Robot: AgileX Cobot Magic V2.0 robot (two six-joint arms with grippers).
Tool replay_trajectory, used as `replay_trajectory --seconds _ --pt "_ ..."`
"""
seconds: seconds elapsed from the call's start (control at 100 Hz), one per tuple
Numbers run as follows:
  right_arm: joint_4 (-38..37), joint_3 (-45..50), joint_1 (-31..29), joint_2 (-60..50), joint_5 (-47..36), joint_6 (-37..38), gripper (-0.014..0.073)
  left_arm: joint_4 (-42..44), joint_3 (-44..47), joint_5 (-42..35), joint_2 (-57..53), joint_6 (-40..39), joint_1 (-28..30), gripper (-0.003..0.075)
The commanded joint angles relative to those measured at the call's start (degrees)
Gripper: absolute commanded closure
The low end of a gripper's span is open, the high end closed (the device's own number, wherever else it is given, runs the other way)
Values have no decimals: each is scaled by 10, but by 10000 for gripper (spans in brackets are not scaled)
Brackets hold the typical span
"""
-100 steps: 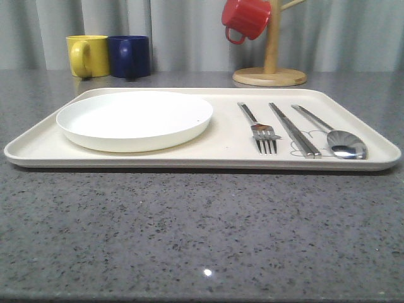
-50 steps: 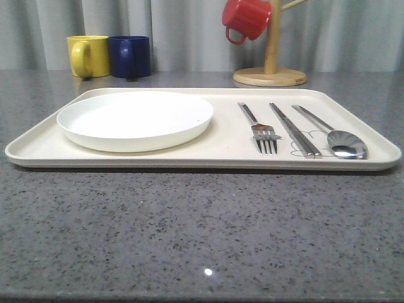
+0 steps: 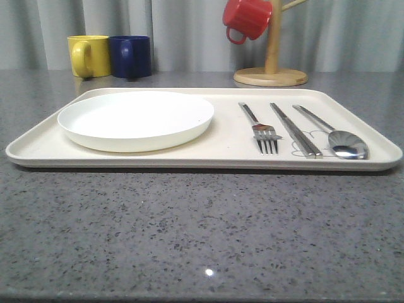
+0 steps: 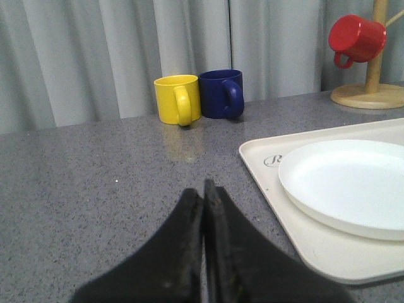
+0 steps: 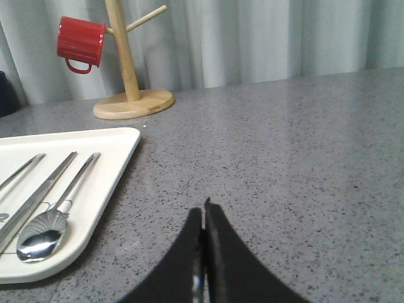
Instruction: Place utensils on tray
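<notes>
The tray (image 3: 227, 148) lies across the middle of the grey tabletop (image 3: 202, 233), and all of the utensils already rest on it; the white plate (image 3: 136, 120) sits toward the tray's left end, and the fork (image 3: 262, 129), the chopsticks (image 3: 295, 129) and the spoon (image 3: 334, 136) lie side by side, apart from one another, toward its right end, handles pointing to the far edge. The left hand (image 4: 203, 189) hangs over bare tabletop off the tray's left edge, fingers pressed together and holding nothing; the right hand (image 5: 203, 211) does likewise off the tray's right edge, closed and empty. By this lie, the placing looks done.

Should any piece need shifting, the metal ones are likely stiff, light, thin and slippery; lying flat, they offer little to pinch, so mid-handle across the narrow width seems the best hold; the chopsticks may slide apart unless taken together. The plate looks rigid and smooth, possibly breakable; its raised rim is the only place to grip.
</notes>
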Motion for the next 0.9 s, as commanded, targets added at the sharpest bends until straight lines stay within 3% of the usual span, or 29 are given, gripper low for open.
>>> replay_trajectory --seconds 0.0,0.41,0.89 --pt "0 -9 -3 -13 -49 -7 662 10 7 -56 -17 -15 -3 738" --pt "0 -9 -3 -13 -48 -7 662 -7 115 -76 -130 -15 92 738" --pt "0 -9 -3 -13 -48 -7 662 -1 115 -68 -155 -15 98 738"
